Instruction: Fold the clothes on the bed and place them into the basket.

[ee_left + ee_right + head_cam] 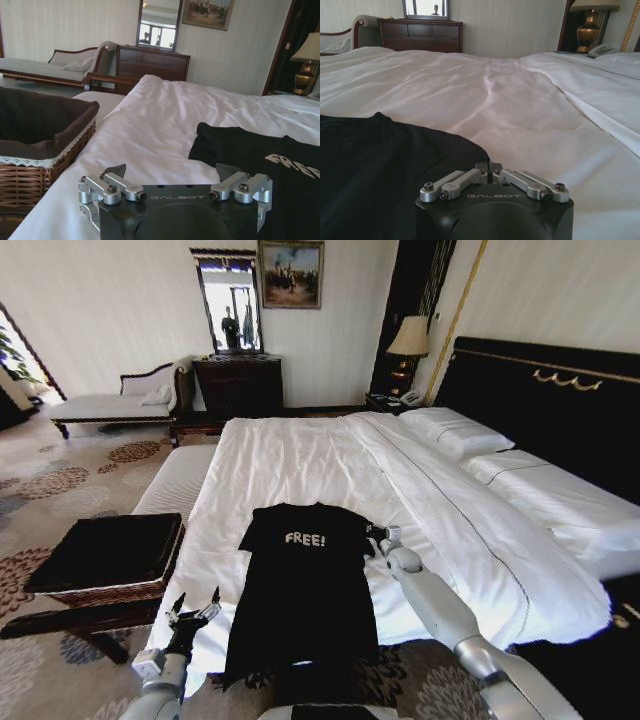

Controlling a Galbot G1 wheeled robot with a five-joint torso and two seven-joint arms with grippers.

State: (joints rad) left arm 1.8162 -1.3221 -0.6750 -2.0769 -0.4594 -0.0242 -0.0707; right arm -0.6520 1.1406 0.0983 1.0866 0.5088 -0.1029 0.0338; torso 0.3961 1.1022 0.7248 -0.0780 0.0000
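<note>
— Where are the arms, taking the T-shirt (305,585) as the mark?

— Left gripper (193,613) sits off its lower left corner, fingers spread. Right gripper (378,536) reaches its right sleeve, fingertips closed together.

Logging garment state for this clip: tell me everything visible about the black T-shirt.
The black T-shirt lies flat and unfolded, face up, on the bed's white duvet, white "FREE!" lettering on its chest, soft-looking fabric. Its hem hangs over the near side edge. The right gripper rests shut at one sleeve; the left gripper hovers open beside it.
</note>
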